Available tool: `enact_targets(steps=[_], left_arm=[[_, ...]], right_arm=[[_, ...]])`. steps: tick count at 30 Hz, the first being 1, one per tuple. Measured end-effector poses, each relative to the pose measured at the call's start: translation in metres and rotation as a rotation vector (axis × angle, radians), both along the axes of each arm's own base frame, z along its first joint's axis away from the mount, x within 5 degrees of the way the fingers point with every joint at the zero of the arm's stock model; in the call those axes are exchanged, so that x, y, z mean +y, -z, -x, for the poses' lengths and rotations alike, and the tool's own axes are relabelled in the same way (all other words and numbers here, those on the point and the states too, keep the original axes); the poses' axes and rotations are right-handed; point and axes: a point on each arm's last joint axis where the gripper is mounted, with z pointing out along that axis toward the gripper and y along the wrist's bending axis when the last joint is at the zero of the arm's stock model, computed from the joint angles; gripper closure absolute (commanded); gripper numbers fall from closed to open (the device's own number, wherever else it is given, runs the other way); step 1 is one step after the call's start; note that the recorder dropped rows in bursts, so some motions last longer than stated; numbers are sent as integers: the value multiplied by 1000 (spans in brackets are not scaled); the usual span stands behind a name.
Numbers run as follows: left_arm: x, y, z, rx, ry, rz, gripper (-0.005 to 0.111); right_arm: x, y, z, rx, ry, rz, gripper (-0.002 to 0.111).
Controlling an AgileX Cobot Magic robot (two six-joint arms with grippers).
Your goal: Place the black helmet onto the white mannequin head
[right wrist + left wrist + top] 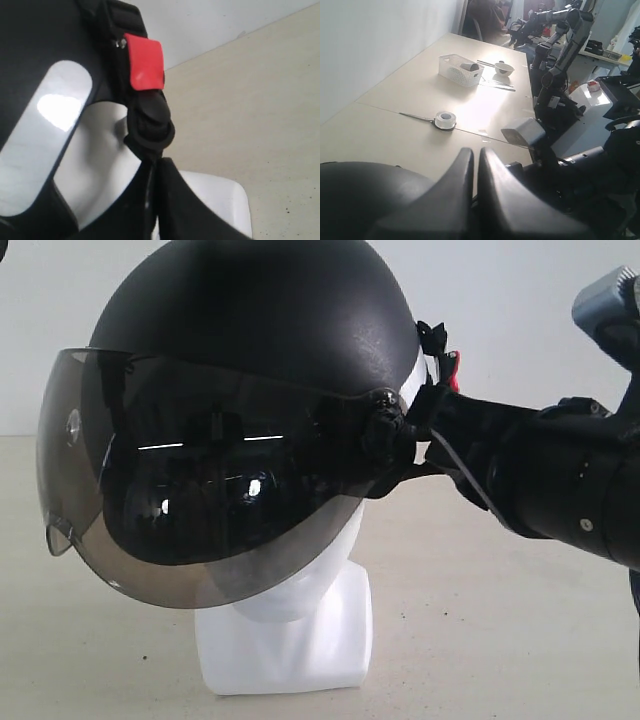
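The black helmet (260, 330) sits over the top of the white mannequin head (300, 630), its smoky visor (180, 490) hanging down in front of the face. My right gripper (426, 445) reaches in from the right and is shut on the helmet's strap. In the right wrist view the strap's black buckle (150, 120) and red tab (145, 62) run into the closed right gripper (156, 162), with the mannequin head (100, 155) behind. My left gripper (476, 152) is shut beside the helmet's dome (355, 195). Nothing shows between its fingers.
The beige table (520, 640) spreads around the mannequin's base. In the left wrist view a white basket (461, 70), a bowl (504, 68) and a tape roll (445, 120) lie farther along the table. Other black robot arms (560, 55) stand past its edge.
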Motion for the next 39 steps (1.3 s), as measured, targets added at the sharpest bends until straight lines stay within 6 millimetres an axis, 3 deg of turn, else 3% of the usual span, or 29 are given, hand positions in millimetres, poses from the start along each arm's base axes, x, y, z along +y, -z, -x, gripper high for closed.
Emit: enact_targets(steps=[12,20,39], left_arm=[[0,0,0,-44,7,-11,102],[0,0,0,-49,13,-13,102],[-1,1,4,-33,50,-13,102]], right_arm=[[-4,-2,-4,-40,49,26,108],[4,12,-13,-19,81,91,108],[-12,16,-36,35,34,85,108]])
